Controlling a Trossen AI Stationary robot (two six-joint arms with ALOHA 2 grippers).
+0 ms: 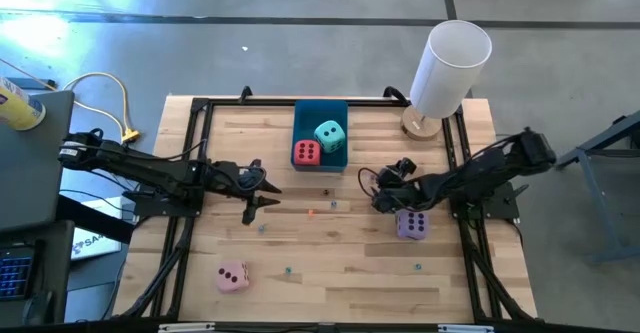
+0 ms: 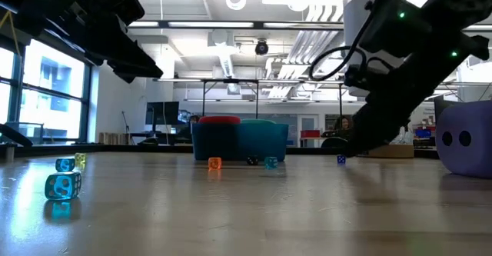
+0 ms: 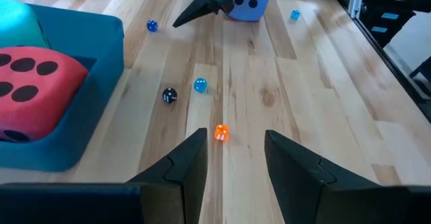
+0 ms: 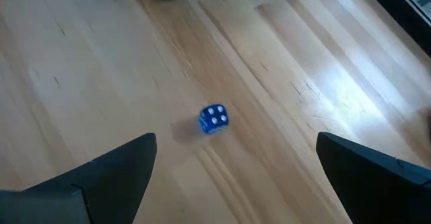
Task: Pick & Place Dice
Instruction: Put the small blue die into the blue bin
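a: where is the purple die (image 1: 411, 224)?
b: just beside the right gripper (image 1: 382, 185), on its outer side. fingers are wide, holding nothing.
a: and the left gripper (image 1: 262, 188)?
b: narrow, empty, far from it. the pink die (image 1: 232, 277) lies nearer to this one.

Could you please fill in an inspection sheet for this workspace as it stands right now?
Surface: wooden table, black frame round it.
Job's things: red die and teal die in the blue tray; purple die on the table by the right pincer; pink die at the near left.
Clutter: small translucent dice scattered, among them an orange one and a blue one.
Grippers: left pincer empty, partly open, over the table; right pincer open, empty.
Cables: yellow cable off the table's left.
Surroundings: white cylinder at the far right corner; concrete floor.
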